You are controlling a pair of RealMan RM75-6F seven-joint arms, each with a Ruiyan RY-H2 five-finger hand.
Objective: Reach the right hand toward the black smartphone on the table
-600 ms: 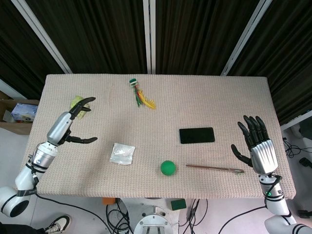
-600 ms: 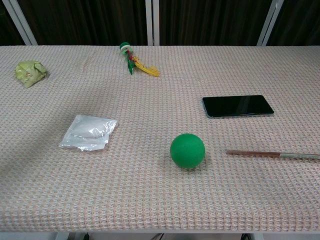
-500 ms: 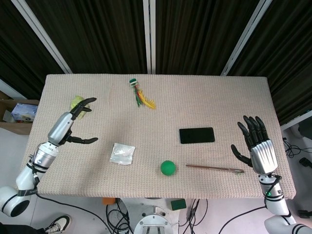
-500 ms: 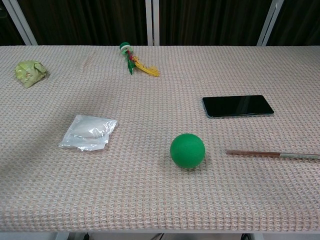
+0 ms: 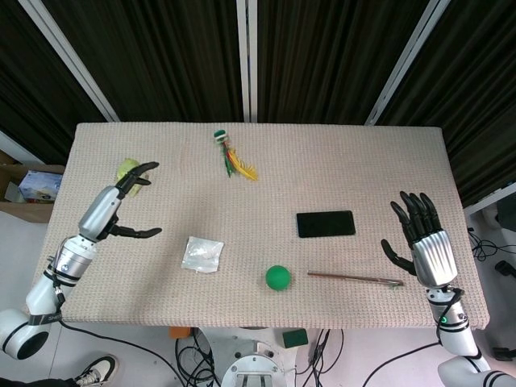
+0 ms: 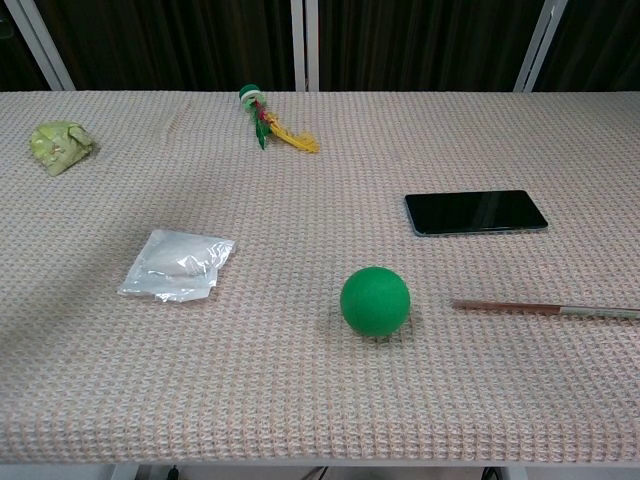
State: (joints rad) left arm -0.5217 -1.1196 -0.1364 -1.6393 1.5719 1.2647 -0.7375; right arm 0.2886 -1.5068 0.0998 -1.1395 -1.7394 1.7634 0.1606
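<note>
The right hand hovered empty, fingers spread, apart from the black smartphone; it should sweep inward, clearing the stick.

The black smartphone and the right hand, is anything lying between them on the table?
No. In the head view, only bare woven cloth separates the black smartphone from the right hand. The thin stick lies nearer the front edge, below that stretch.
</note>
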